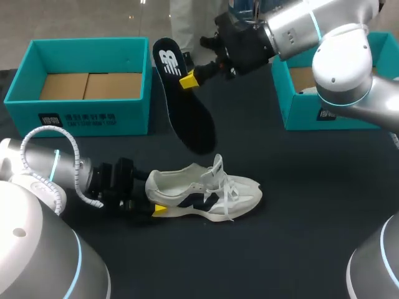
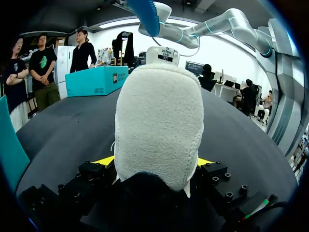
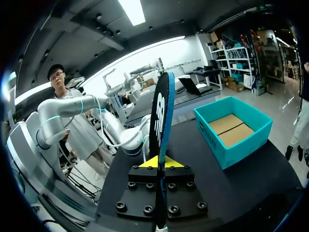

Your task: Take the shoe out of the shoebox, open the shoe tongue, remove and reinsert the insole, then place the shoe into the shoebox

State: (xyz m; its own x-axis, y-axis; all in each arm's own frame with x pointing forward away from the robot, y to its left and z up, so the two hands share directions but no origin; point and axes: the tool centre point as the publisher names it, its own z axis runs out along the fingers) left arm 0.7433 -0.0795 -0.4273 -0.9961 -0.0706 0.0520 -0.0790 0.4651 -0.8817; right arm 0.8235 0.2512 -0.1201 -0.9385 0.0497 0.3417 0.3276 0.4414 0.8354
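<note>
Insole pinched in right pincer; left pincer seemingly clamping shoe heel, contact hidden.

A flat, matte black table fills the scene, and at its far right side stands an open teal cardboard box with a brown cardboard floor, well apart from the matching teal shoebox at the far left.
</note>
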